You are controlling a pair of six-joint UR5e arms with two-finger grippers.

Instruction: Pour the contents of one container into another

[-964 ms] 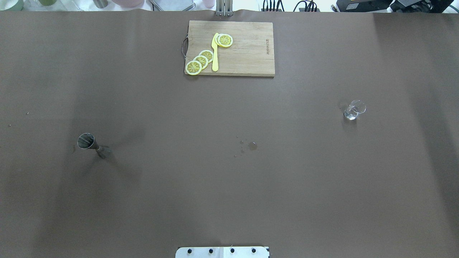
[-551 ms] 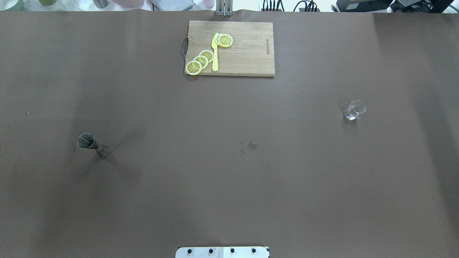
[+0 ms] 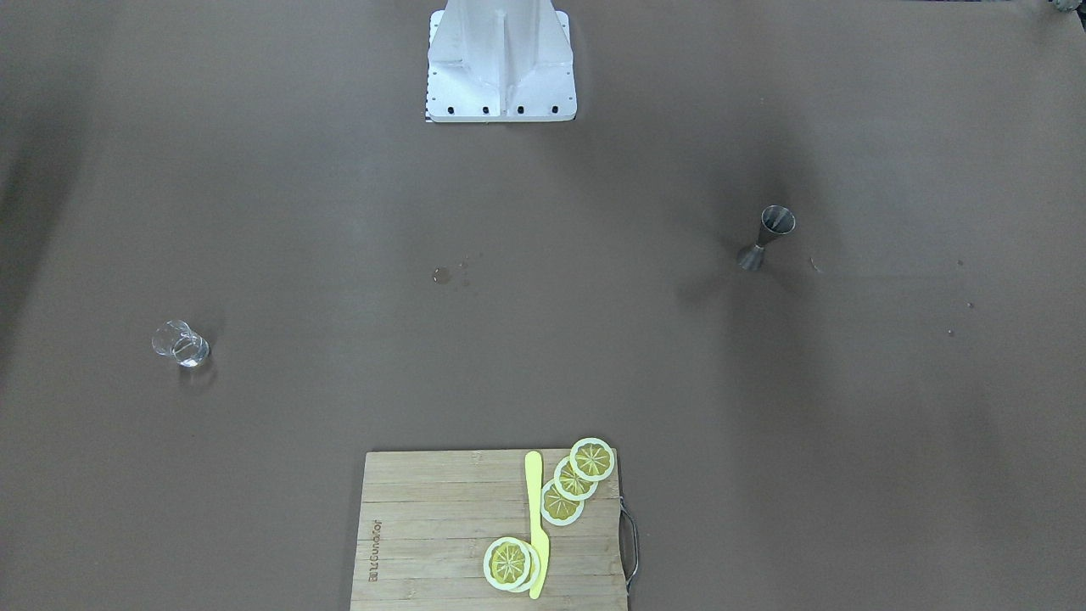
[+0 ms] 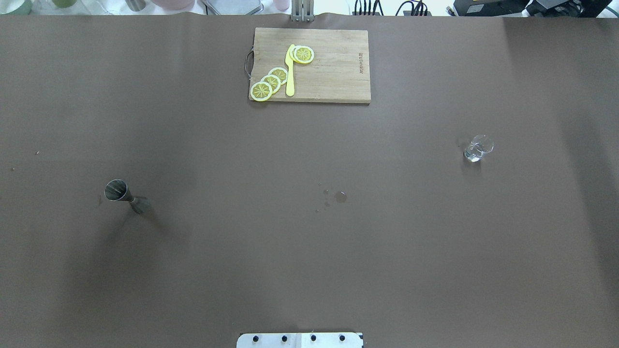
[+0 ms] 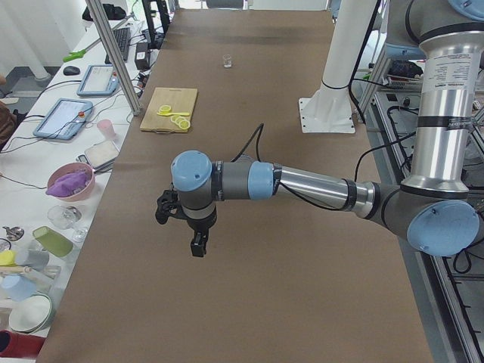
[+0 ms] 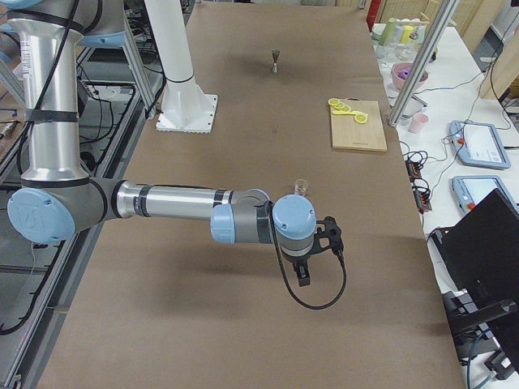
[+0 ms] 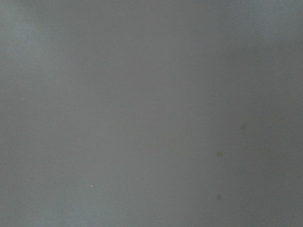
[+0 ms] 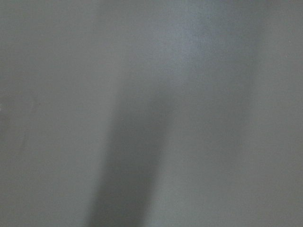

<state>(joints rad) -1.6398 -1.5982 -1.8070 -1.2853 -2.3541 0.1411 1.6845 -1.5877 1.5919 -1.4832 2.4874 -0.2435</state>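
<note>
the right gripper (image 6: 305, 275) hangs above the brown table (image 4: 309, 251), fingers pointing down. from this side view i cannot tell how far it is open. the glass cup (image 6: 302, 186) stands upright on the table just beyond its wrist, untouched. the left gripper (image 5: 198, 246) hangs likewise, its opening equally unreadable. the jigger (image 4: 125, 195) stands upright, probably behind that arm, well apart from the cup.

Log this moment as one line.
stage: pre-grasp | small clear glass cup: upright, untouched | grey steel hourglass jigger: upright, untouched | left fingers, right fingers: hovering, opening unclear
</note>
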